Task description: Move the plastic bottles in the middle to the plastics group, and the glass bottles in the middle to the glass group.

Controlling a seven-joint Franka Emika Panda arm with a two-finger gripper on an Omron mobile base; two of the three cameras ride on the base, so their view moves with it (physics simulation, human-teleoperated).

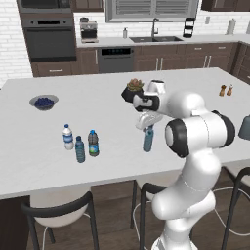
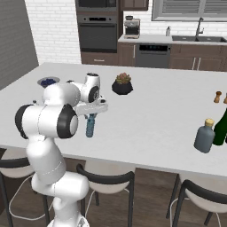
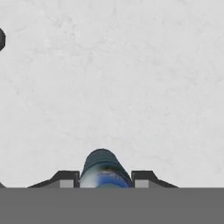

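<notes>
My gripper (image 1: 148, 128) (image 2: 91, 114) is shut on the neck of the pale blue plastic bottle (image 1: 148, 140) (image 2: 90, 126), which hangs upright at the near middle of the white counter (image 1: 107, 117). In the hand view its top (image 3: 104, 169) sits between my fingertips (image 3: 65, 178). I cannot tell if its base touches the counter. To the left stands the plastics group: a clear blue-labelled bottle (image 1: 68, 136) and a slim teal-blue one (image 1: 79, 149). The dark teal-green labelled bottle (image 1: 93, 143) stands beside them. The broad grey-blue glass bottle (image 2: 204, 136) stands far right.
A dark green bottle (image 2: 220, 128) stands beside the glass bottle. A bowl of blueberries (image 1: 44, 102) sits at the left, a potted plant (image 1: 134, 90) behind my hand, and two shakers (image 1: 225, 90) at the back right. Stools (image 1: 58, 210) line the near edge.
</notes>
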